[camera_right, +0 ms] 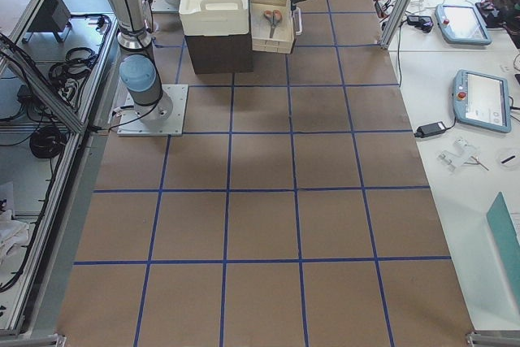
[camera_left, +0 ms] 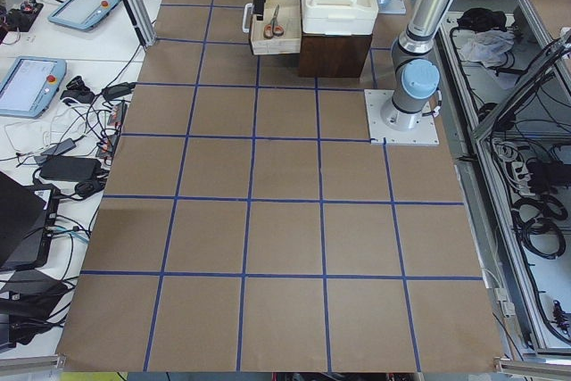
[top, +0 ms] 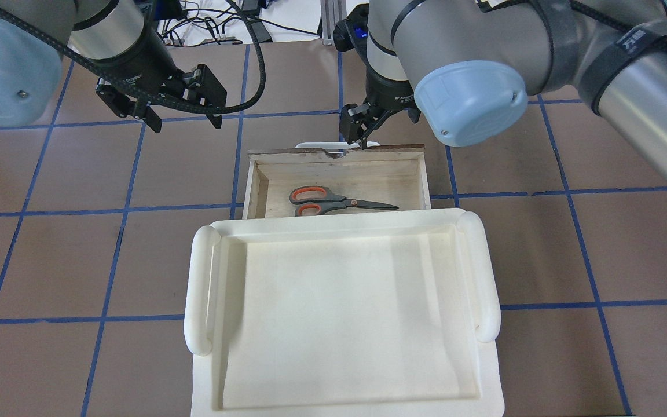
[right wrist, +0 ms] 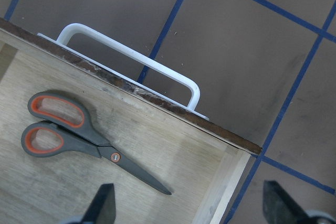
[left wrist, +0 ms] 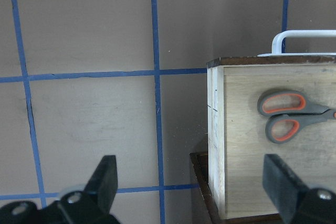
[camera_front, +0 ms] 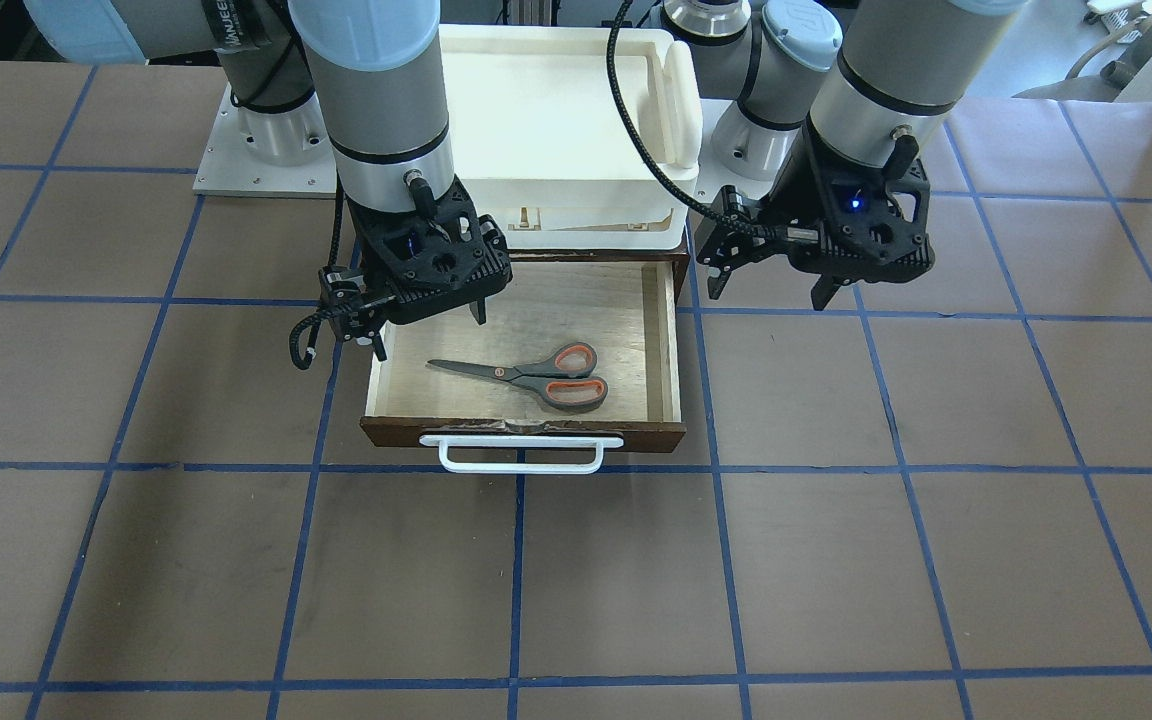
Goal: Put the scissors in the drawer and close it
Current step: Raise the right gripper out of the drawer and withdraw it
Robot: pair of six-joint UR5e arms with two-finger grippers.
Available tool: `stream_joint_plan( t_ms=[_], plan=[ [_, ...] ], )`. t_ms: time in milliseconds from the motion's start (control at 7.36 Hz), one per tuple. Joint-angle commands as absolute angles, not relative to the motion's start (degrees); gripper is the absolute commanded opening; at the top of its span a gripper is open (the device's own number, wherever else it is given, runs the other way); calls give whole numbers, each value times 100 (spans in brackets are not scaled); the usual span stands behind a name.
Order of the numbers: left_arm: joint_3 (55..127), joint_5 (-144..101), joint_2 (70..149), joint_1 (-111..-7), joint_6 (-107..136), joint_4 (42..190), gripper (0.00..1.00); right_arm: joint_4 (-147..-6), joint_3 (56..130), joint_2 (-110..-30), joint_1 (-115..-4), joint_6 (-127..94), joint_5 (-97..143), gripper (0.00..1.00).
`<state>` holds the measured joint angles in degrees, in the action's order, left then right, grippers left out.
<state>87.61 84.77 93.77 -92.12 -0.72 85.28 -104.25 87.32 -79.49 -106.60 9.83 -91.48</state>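
Observation:
The scissors (camera_front: pixel 536 377), grey with orange-lined loops, lie flat inside the open drawer (camera_front: pixel 526 432), blades pointing toward the robot's right. They also show in the overhead view (top: pixel 333 201) and both wrist views (left wrist: pixel 286 116) (right wrist: pixel 79 132). The drawer's white bar handle (camera_front: pixel 521 452) faces away from the robot. My right gripper (camera_front: pixel 429 325) hovers open and empty over the drawer's right part, near its front wall (top: pixel 339 156). My left gripper (camera_front: pixel 769 292) is open and empty above the table, to the left of the drawer and apart from it.
A white plastic tray (top: pixel 200 289) sits on top of the dark brown cabinet that the drawer slides out of. Brown table surface with a blue tape grid surrounds the drawer. Operator desks with tablets and cables lie beyond the table edges in the side views.

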Motion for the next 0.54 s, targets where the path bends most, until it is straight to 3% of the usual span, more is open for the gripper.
stream_joint_plan(
  t_ms=[0,408],
  plan=[
    [8561,8446,9771,-9500,-70,8272,100,-10241,8745,-8033,-10486,897,-9167,100],
    [8062,8638,10342,-9798,245,8139,100,-9714,8745,-8235,-9672,738,-9167,100]
  ],
)
